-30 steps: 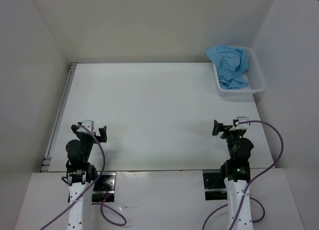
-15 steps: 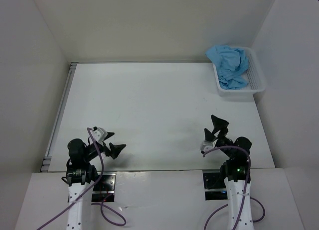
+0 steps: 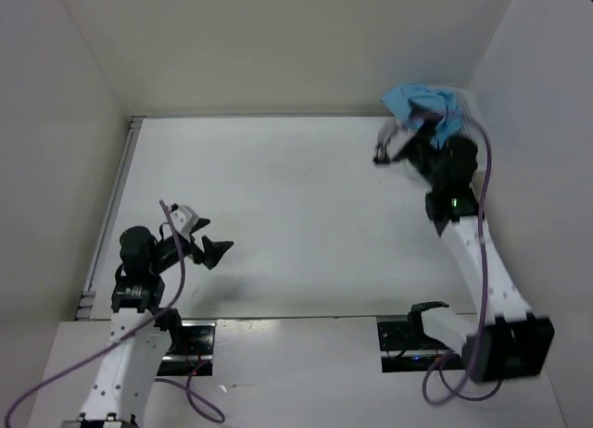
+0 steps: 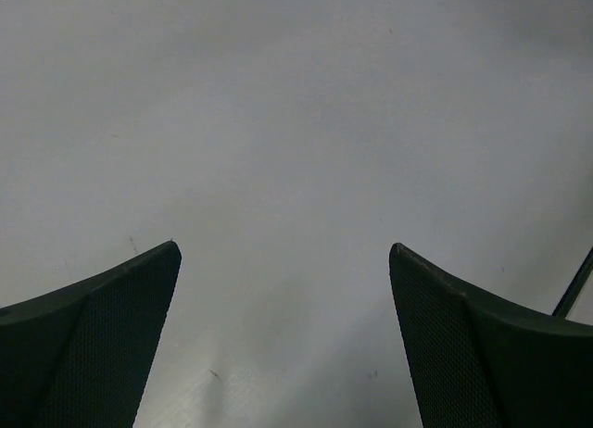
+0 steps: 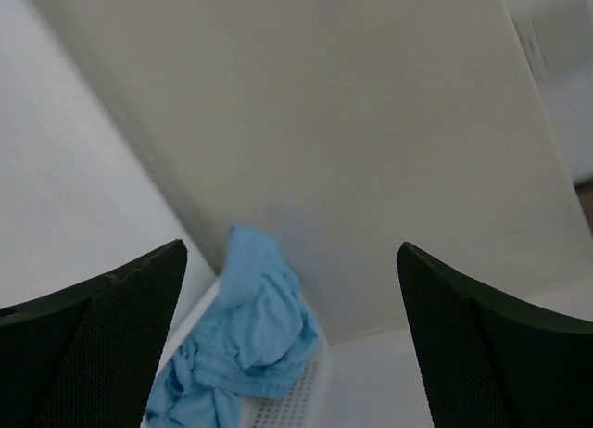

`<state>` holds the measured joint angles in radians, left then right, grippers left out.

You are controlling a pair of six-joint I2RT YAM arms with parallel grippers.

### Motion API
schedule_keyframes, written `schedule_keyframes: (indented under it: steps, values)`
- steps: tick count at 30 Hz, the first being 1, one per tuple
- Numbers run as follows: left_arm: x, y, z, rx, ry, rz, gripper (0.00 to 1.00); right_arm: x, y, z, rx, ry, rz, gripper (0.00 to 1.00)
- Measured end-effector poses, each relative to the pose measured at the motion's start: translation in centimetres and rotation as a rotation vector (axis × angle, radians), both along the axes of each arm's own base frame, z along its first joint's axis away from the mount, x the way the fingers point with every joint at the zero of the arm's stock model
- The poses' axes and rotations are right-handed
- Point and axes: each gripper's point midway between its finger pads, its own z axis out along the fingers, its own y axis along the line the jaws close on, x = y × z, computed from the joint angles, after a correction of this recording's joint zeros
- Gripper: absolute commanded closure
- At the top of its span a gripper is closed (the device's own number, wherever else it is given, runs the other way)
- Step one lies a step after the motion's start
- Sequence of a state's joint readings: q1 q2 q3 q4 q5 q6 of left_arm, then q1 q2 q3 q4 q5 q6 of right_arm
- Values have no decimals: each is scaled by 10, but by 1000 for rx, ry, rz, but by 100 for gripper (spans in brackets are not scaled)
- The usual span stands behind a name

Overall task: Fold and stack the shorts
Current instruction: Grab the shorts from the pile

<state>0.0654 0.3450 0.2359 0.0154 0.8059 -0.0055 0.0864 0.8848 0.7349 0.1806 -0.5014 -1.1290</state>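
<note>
Right tool (image 5: 291,249) hangs with jaws spread wide and empty, short of the shorts (image 5: 246,345), which lie crumpled in the basket (image 5: 283,405) at the upper right of the top view. It would do best to tip down and pinch a raised fold near the heap's top, clear of the mesh wall. Left tool (image 4: 284,252) gapes idle over the bench (image 4: 278,94), lower left.
</note>
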Motion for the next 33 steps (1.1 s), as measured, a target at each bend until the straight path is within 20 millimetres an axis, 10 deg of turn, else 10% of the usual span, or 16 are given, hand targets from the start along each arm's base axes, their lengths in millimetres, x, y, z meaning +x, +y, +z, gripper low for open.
schedule_keyframes:
  steps: [4,11,18,25,28,33]
  values:
    - [54,-4,38,44,158,65,0,140,-61,86,360,100,-286,0]
    - [212,-17,62,186,345,234,0,295,-163,-9,909,474,-652,0]
    - [213,-18,-21,283,625,224,0,318,-194,-196,1132,814,-986,0]
    - [207,-36,-42,326,709,178,0,311,-203,-267,1193,925,-1126,3]
    - [210,-47,-41,335,702,158,0,309,-205,-269,1203,929,-1144,25]
    - [211,-59,-37,343,688,136,0,303,-208,-273,1204,933,-1190,100]
